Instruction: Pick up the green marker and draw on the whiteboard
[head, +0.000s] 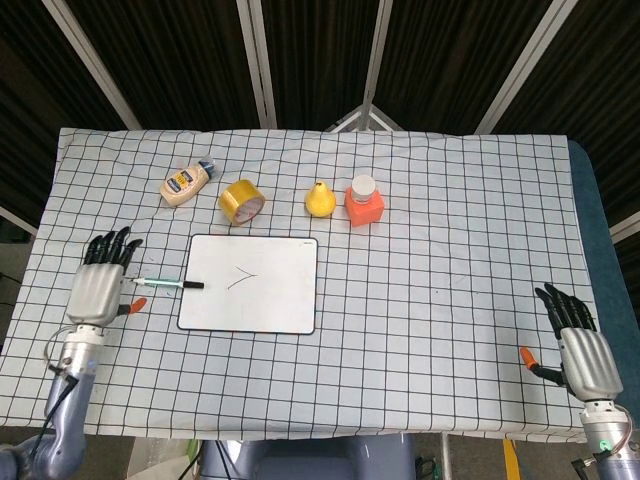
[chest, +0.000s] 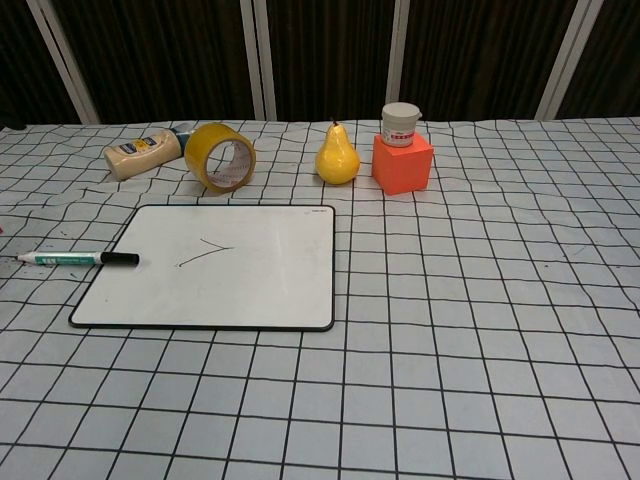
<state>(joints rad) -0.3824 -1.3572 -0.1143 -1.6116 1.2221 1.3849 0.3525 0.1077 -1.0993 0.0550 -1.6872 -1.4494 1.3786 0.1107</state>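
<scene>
**Green marker lying free at the whiteboard's left edge; both hands holding nothing**

The green marker is lying flat on the checked tablecloth, left of centre in the head view, its black cap reaching just over the left border of the whiteboard. The left hand is moving above the table at the left of the frame, fingers spread and empty. It is clear of the marker's tail end. The chest view is showing the marker alone, with only the left hand's fingertips in frame.

The whiteboard is lying flat and is carrying a short angled black mark near its middle.

The right hand is resting at the lower right of the frame, fingers apart, empty, well apart from the board.

Along the upper part of the cloth, beyond the board, a squeeze bottle, a yellow tape roll, a yellow pear and an orange block topped by a white jar are standing in a row. None is lying between the left hand and the marker.
</scene>
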